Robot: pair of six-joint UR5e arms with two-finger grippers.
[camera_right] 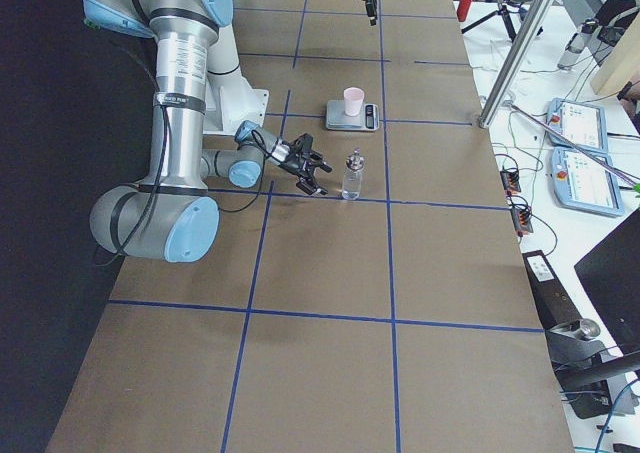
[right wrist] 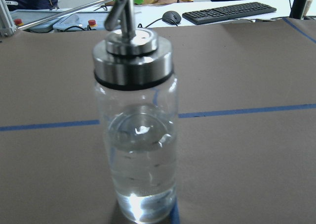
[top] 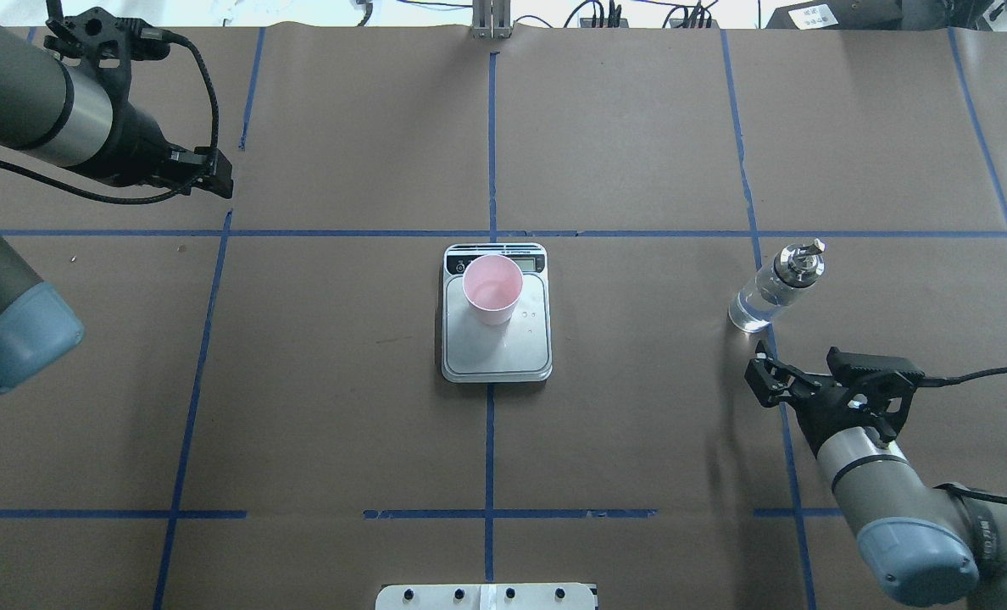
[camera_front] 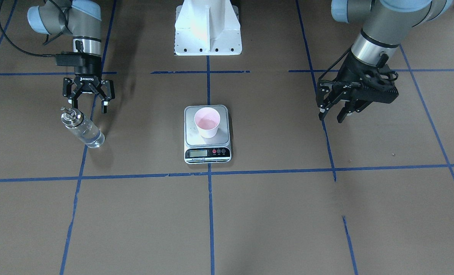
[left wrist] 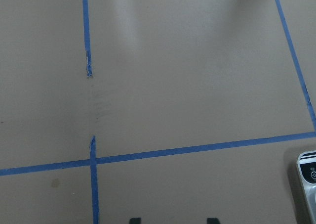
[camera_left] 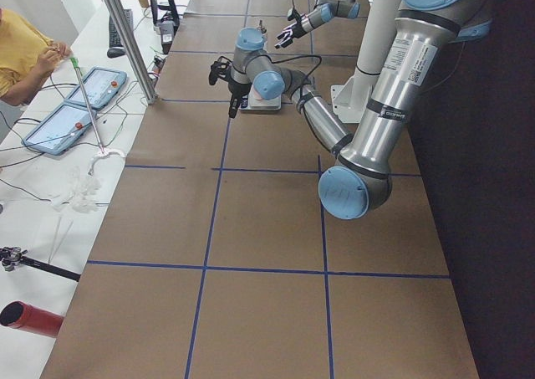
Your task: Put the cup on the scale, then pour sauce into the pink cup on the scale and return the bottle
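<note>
The pale pink cup (camera_front: 207, 122) stands upright on the scale (camera_front: 208, 153) at the table's middle; the cup (top: 492, 288) sits on the far part of the scale's steel platform (top: 495, 352). The glass bottle (camera_front: 82, 128) stands upright on the table on my right side, clear sauce (right wrist: 143, 184) filling about its lower half. My right gripper (camera_front: 89, 105) is open and empty, just behind the bottle (top: 775, 288) on the robot's side, not touching it. My left gripper (camera_front: 331, 115) is open and empty, hovering well off to my left of the scale; its fingertips (left wrist: 134, 220) show apart.
The white robot base (camera_front: 208, 30) stands behind the scale. Blue tape lines (camera_front: 210, 214) grid the brown table. Beyond the far edge are a keyboard (right wrist: 229, 11), tablets (camera_left: 79, 103), a metal post (camera_left: 125, 36) and an operator (camera_left: 21, 48).
</note>
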